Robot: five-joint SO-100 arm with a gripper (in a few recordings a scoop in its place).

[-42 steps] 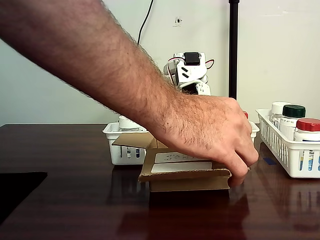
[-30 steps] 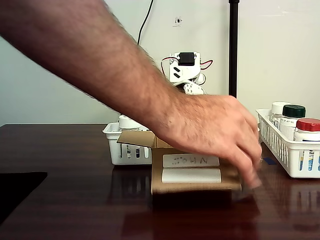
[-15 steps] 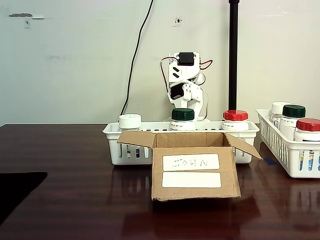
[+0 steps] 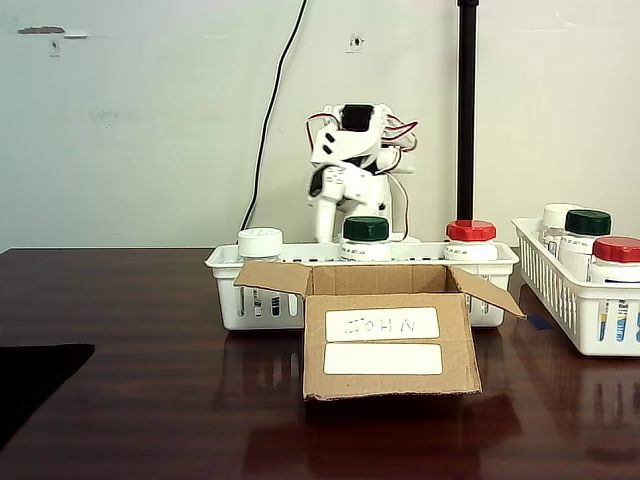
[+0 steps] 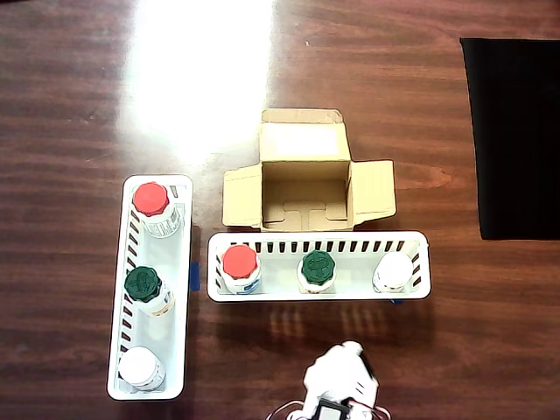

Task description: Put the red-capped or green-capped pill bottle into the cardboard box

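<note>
The cardboard box (image 4: 390, 380) stands open on the dark table, flaps spread and its two white labels facing the fixed view; from overhead the cardboard box (image 5: 243, 197) is empty. Right behind it a white basket (image 4: 225, 262) holds a red-capped bottle (image 4: 471, 238), a green-capped bottle (image 4: 366, 235) and a white-capped one (image 4: 260, 243). In the overhead view these are the red-capped bottle (image 5: 240, 264), the green-capped bottle (image 5: 317, 268) and the white-capped one (image 5: 394, 269). My white arm (image 4: 350, 150) is folded up behind that basket. The gripper (image 4: 328, 205) is tucked low, and its jaws are too unclear to read.
A second white basket (image 4: 560, 290) at the right of the fixed view holds one white-capped, one green-capped (image 4: 587, 225) and one red-capped bottle (image 4: 617, 255). A black pole (image 4: 466, 110) rises behind the baskets. A black mat (image 5: 516, 140) lies at the table's edge.
The person's hand and forearm that were on the box have left. The box now stands upright with its labels facing front. My arm has turned slightly left in the fixed view.
</note>
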